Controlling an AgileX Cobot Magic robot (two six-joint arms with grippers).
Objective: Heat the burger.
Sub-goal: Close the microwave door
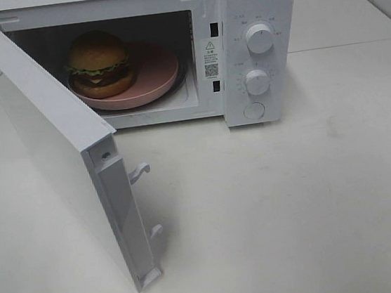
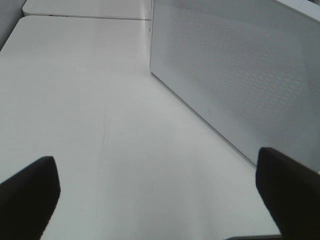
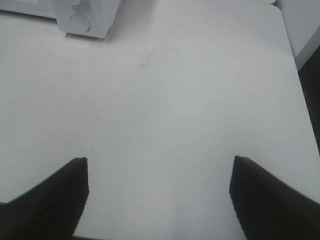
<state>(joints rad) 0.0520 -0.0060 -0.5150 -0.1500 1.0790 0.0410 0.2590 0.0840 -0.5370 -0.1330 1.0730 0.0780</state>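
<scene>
The burger (image 1: 99, 63), with a glossy brown bun, green lettuce and a dark patty, sits on a pink plate (image 1: 152, 77) inside the white microwave (image 1: 254, 12). The microwave door (image 1: 54, 141) stands swung wide open toward the front left. Neither arm shows in the high view. In the left wrist view my left gripper (image 2: 157, 192) is open above the white table, with the door's perforated outer face (image 2: 235, 75) beside it. In the right wrist view my right gripper (image 3: 159, 192) is open over bare table, well away from the microwave's control corner (image 3: 85, 17).
Two white dials (image 1: 259, 38) and a round button (image 1: 254, 111) sit on the microwave's right panel. Door latch hooks (image 1: 140, 172) stick out from the door's edge. The white table (image 1: 294, 206) has an edge at the right wrist view's side (image 3: 295, 70).
</scene>
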